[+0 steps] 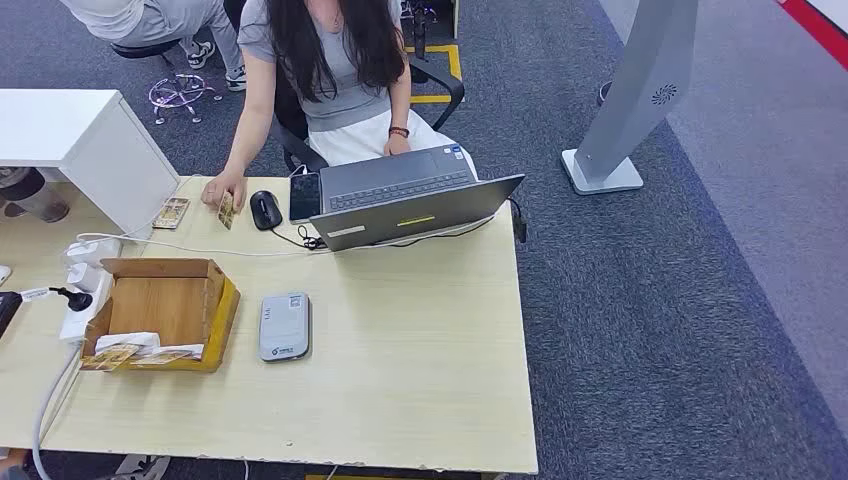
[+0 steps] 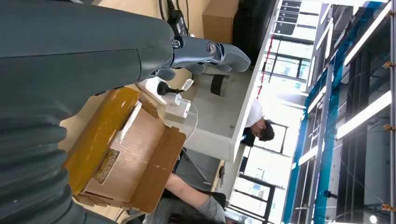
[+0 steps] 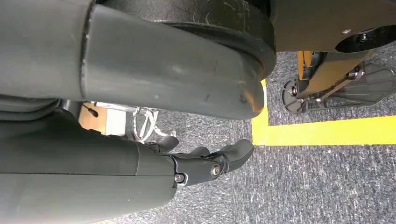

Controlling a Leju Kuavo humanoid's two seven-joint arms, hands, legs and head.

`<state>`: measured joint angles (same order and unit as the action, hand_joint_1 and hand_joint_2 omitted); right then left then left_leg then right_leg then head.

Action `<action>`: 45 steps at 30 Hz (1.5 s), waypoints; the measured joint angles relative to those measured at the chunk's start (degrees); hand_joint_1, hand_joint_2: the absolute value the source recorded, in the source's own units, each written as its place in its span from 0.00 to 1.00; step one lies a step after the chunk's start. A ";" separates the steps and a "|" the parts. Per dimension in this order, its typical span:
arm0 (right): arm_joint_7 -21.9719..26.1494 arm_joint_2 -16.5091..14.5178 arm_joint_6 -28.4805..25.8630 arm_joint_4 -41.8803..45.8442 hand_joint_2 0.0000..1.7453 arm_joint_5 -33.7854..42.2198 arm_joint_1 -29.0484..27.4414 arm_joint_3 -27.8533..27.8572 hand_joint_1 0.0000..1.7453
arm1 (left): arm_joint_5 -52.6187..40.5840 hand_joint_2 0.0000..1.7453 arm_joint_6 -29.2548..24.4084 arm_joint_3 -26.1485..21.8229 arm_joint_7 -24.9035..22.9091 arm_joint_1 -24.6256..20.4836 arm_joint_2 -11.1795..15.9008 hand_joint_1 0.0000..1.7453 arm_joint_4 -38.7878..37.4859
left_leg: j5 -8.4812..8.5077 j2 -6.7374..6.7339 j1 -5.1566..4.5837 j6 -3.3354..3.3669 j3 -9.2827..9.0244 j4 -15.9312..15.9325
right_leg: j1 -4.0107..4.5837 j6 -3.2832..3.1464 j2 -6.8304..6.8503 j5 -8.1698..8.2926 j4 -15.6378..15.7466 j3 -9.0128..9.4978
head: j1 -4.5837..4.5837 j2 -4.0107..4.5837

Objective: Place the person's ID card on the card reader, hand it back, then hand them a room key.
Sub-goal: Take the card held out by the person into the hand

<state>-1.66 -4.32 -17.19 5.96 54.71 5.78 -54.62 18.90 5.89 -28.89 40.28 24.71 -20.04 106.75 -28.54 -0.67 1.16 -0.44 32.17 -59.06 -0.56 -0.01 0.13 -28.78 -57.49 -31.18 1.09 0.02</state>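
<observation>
Cardboard box [image 1: 165,310] sat at the left of the pale desk [image 1: 400,370], with loose cards [image 1: 125,352], probably the room keys, at its near edge. Just right of it lay the grey card reader [image 1: 285,326]. Further back, a person's hand [image 1: 222,192] held the ID card [image 1: 227,210] upright on the desk beside a mouse [image 1: 265,209], with an open laptop [image 1: 415,205] to the right.

Risk, as a judgement: the card was small and held at the far edge, so a long reach might fumble it or knock the mouse.

In its wrist view, the left hand [image 2: 205,53] hovered near the box, fingers apart, holding nothing. The right hand [image 3: 205,161] hung over carpet, loosely open and empty.
</observation>
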 joint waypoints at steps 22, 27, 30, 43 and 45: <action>-3.55 -0.27 6.08 -0.25 1.00 -8.42 2.76 -19.64 0.00 | -108.80 1.00 -25.30 21.40 -53.96 -52.91 25.49 0.00 -28.99 | 1.11 -0.14 0.03 -0.11 0.72 -0.03 | 0.12 -0.15 -0.07 1.03 -0.16 -0.85 | 0.24 0.00; -2.93 -0.27 5.71 -0.25 1.00 -7.92 2.79 -21.27 0.00 | -108.80 1.00 -24.37 23.69 -54.40 -52.93 27.62 0.00 -29.46 | 1.09 -0.09 0.02 -0.08 0.93 -0.05 | 0.10 -0.12 -0.04 1.03 -0.10 -1.03 | 0.24 0.00; -2.84 -0.27 5.39 -0.26 1.00 -7.82 2.84 -21.57 0.00 | -108.80 1.00 -24.36 24.15 -54.21 -52.91 28.20 0.00 -29.53 | 1.09 -0.09 0.03 -0.08 0.96 -0.05 | 0.09 -0.12 -0.04 1.03 -0.10 -1.06 | 0.25 0.00; -2.78 -0.25 5.38 -0.40 1.00 -6.91 4.24 -21.69 0.00 | -108.80 1.00 -24.36 24.94 -54.41 -52.89 28.73 0.00 -29.73 | 1.10 -0.10 0.05 -0.08 0.95 -0.05 | 0.09 -0.13 -0.06 1.04 -0.10 -1.10 | 0.24 0.00; -2.61 -0.25 5.37 -0.40 1.00 -6.74 4.38 -21.70 0.00 | -108.80 1.00 -24.33 25.22 -54.45 -52.89 28.74 0.25 -29.76 | 1.10 -0.10 0.04 -0.08 0.95 -0.05 | 0.09 -0.13 -0.06 1.04 -0.10 -1.10 | 0.24 0.00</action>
<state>-4.27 -4.57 -11.82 5.55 47.97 10.16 -76.32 -89.90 -18.44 -3.68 -14.16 -28.18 8.69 76.99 -27.45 -0.78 1.20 -0.52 33.13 -59.10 -0.47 -0.14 0.08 -27.74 -57.59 -32.28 1.33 0.02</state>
